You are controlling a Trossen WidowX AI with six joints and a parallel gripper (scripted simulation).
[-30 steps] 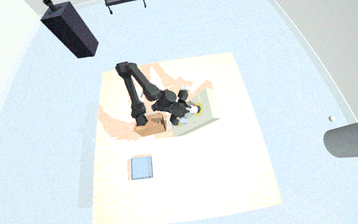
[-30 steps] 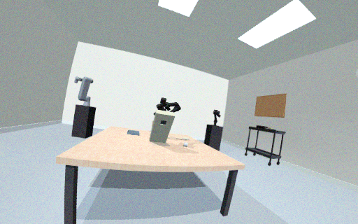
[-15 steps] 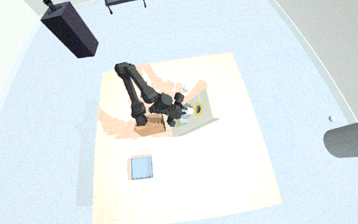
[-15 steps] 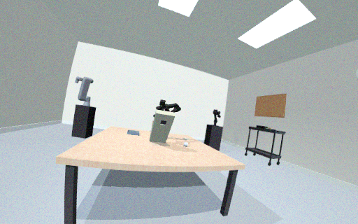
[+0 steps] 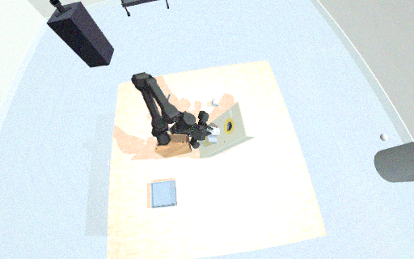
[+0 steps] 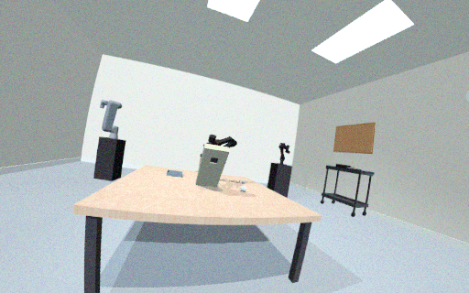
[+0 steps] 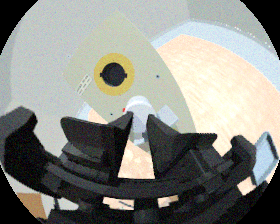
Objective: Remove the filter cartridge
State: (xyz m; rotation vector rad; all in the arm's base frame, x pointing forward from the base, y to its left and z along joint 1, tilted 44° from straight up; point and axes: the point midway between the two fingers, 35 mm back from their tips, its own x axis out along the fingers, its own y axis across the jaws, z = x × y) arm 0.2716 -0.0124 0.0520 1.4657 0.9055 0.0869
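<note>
The round filter cartridge (image 5: 216,130) (image 7: 139,106), pale and white, is out of the panel, at the tips of my gripper (image 5: 209,131) (image 7: 140,114). The gripper is shut on it; the grip points on its face are hidden behind the fingertips. The grey-green service panel (image 5: 238,117) (image 6: 210,172) (image 7: 141,45) leans back, and its yellow-ringed round socket (image 5: 230,126) (image 7: 114,74) is dark and empty. The cartridge is in front of the panel, to one side of that socket. The blue tray (image 5: 163,194) (image 6: 174,173) (image 7: 265,161) stands apart from the panel; no cartridge is in it.
A pale block (image 5: 211,139) (image 7: 167,116) sits on the panel's lower part, close beside the cartridge. A wooden box (image 5: 173,147) (image 7: 31,204) stands below the arm, between it and the tray. A small white object (image 5: 214,103) (image 6: 243,189) lies on the table beyond the panel's other side.
</note>
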